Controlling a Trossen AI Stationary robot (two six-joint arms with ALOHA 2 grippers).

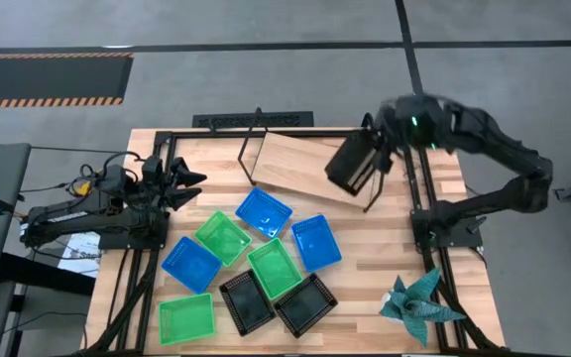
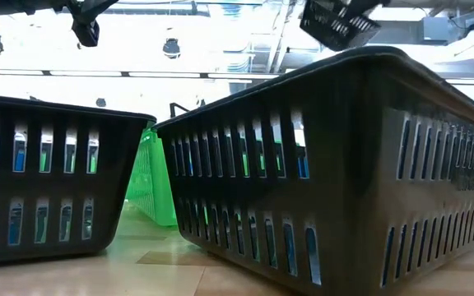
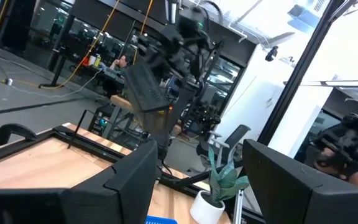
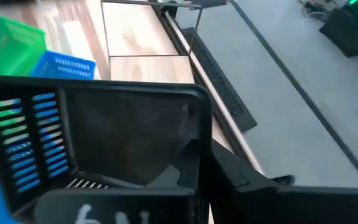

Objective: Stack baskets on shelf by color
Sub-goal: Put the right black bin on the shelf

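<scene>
My right gripper (image 1: pixel 373 151) is shut on a black basket (image 1: pixel 350 165), held in the air over the right end of the shelf (image 1: pixel 295 164), a light wooden board on black wire legs. That basket shows high in the low view (image 2: pixel 338 22) and fills the right wrist view (image 4: pixel 104 143). Eight baskets lie on the table: blue ones (image 1: pixel 264 211) (image 1: pixel 315 243) (image 1: pixel 190 263), green ones (image 1: pixel 223 238) (image 1: pixel 274 268) (image 1: pixel 185 317), black ones (image 1: pixel 246 300) (image 1: pixel 305 304). My left gripper (image 1: pixel 188 182) is open above the table's left part, touching nothing. My right gripper holds the black basket by one side wall (image 4: pixel 194 134), near a corner. One finger (image 4: pixel 173 175) seems to lie inside the basket and the other (image 4: pixel 241 186) outside the wall. The basket is lifted clear and tilted, its open side turned away from level.
A teal potted plant (image 1: pixel 419 302) stands near the table's right near corner. Black frame rails (image 1: pixel 424 198) run along both table sides. The two black baskets (image 2: pixel 319 164) (image 2: pixel 48 177) fill the low view. Bare wood lies between the shelf and the baskets.
</scene>
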